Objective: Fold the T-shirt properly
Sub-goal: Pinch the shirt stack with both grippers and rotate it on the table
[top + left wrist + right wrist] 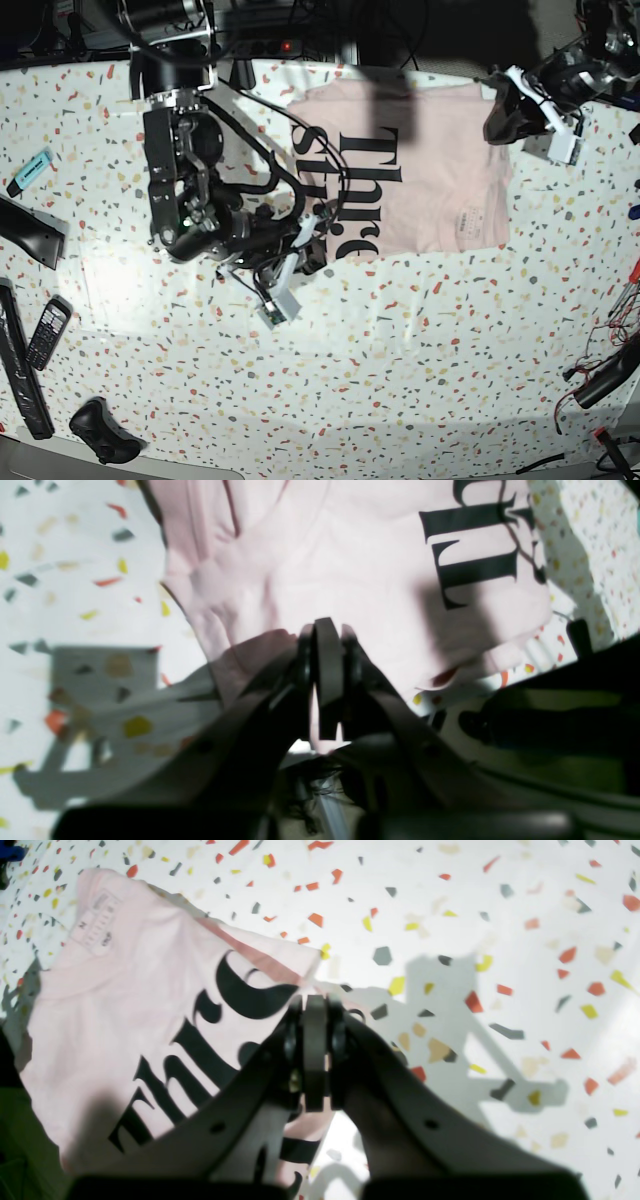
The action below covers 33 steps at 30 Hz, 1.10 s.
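The pale pink T-shirt (430,160) lies at the back of the table with its black lettering (350,190) facing up and a small printed label (468,222) near its front right corner. My left gripper (497,115) is at the shirt's right edge. In the left wrist view it (327,630) is shut, with pink fabric (350,570) bunched at its tips. My right gripper (312,235) is at the shirt's front left edge. In the right wrist view it (315,1005) is shut on the shirt's edge (125,990), and the label (97,920) shows at the far corner.
The table (400,380) has a white speckled top. A phone (47,333), a black strip (20,370) and a dark lump (100,430) lie at the front left. A teal marker (32,170) lies at the left. Cables (610,380) hang at the right edge.
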Available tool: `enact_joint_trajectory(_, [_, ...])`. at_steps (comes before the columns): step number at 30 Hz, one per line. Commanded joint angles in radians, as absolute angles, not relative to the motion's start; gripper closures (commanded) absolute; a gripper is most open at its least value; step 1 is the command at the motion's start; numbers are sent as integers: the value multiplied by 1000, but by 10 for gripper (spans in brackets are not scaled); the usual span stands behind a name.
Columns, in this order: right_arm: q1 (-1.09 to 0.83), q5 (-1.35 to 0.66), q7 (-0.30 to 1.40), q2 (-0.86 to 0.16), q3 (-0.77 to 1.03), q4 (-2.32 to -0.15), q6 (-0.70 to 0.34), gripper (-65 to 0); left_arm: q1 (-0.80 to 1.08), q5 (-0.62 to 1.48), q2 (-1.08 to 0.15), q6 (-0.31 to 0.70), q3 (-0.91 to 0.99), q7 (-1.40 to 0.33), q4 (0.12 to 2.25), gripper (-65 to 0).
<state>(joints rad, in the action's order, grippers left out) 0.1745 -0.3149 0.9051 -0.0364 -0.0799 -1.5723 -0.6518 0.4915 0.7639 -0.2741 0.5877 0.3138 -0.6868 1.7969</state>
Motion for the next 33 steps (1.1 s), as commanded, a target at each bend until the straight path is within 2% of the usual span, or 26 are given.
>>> enact_joint_trajectory(1, [198, -334, 887, -33, -80, -1587, -657, 0, 491, 776, -270, 596, 302, -673, 1786, 0])
enact_joint_trajectory(8, [178, -315, 913, -74, -94, -1587, -657, 0, 381, 696, -261, 595, 183, -673, 1590, 0])
enact_joint_trajectory(15, [137, -318, 960, -162, -108, -1598, -658, 0, 229, 536, -266, 595, 181, -665, 1427, 0])
enact_joint_trajectory(22, [76, -348, 945, -178, -108, -1691, -660, 0, 92, 472, -288, 594, 181, -601, 1269, 0])
enact_joint_trajectory(27, [85, -403, 932, -178, -108, -1783, -663, 0, 25, 492, -338, 595, 181, -607, 1258, 0])
enact_joint_trajectory(33, [178, -308, 826, -176, -107, -1699, -627, 0, 34, 736, -430, 595, 181, -721, 1332, 0])
